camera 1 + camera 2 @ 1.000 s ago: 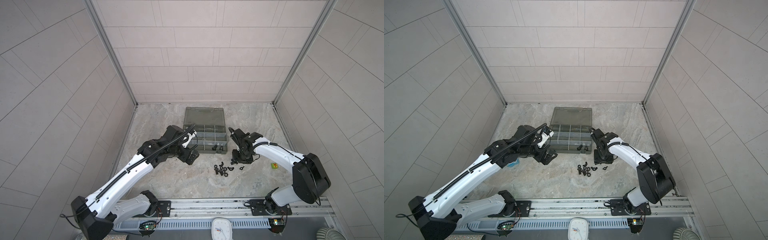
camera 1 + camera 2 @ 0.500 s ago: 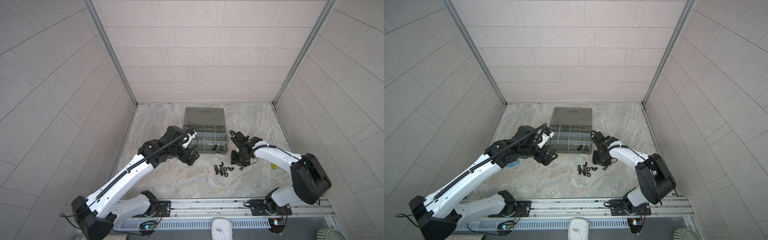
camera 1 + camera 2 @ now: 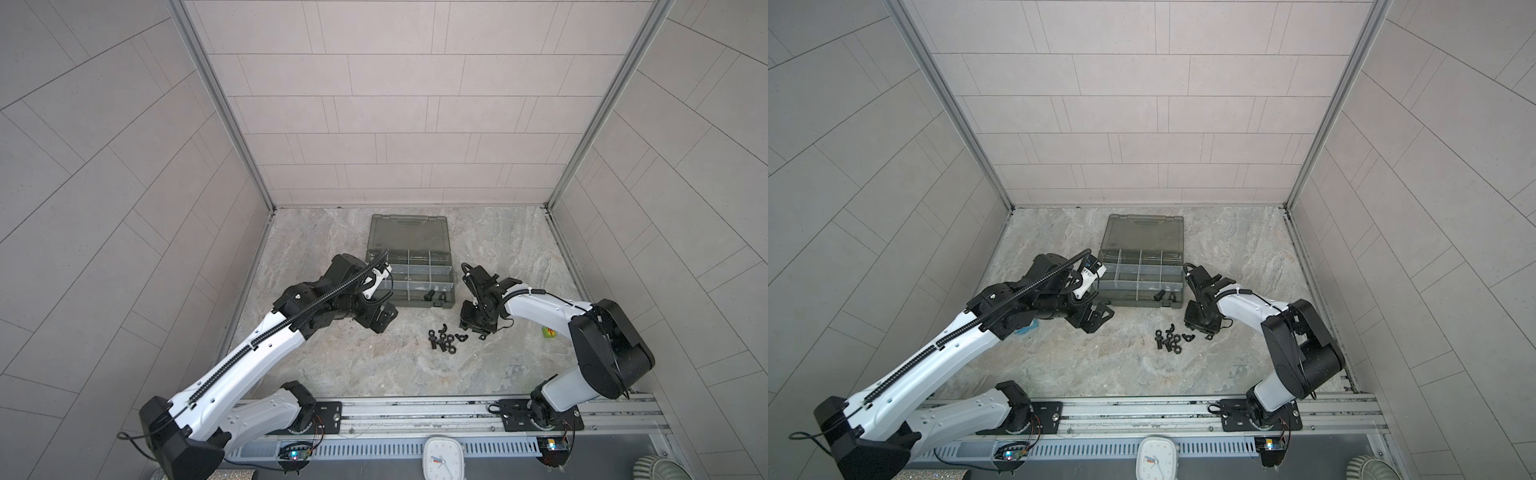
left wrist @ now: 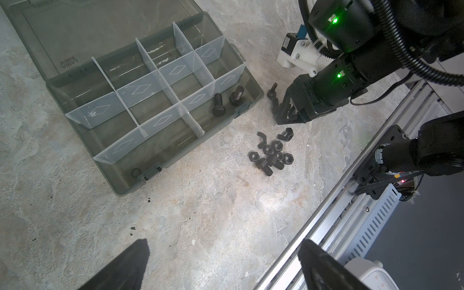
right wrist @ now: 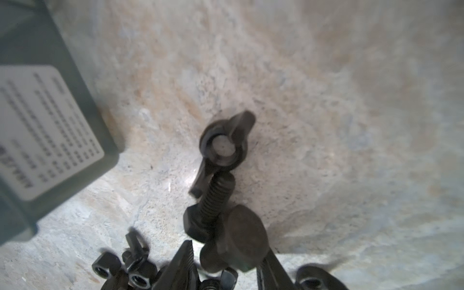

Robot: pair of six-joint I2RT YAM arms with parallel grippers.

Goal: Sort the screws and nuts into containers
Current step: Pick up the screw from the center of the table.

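- Right wrist view: the right gripper point(image 5: 227, 251) has both fingers closed against the hex head of a gripped screw point(image 5: 241, 236), which fills the gap between them. The screw is blurred, so I cannot tell whether it is off the table point(image 5: 326, 125).
- Just beyond the fingertips a second screw point(image 5: 213, 200) lies flat. Its head is beside the gripped one and its shaft tip is against a wing nut point(image 5: 223, 148).
- In the left wrist view, the loose pile point(image 4: 272, 155) of nuts and screws lies near those fingers but apart from them, in front of the organiser case point(image 4: 75, 37).
- Two screws point(image 4: 219, 105) lie in the case's front corner compartment, on the right arm's side.
- The left gripper point(image 4: 223, 242) is spread wide and holds nothing. It hangs over bare table in front of the case, well apart from the pile.
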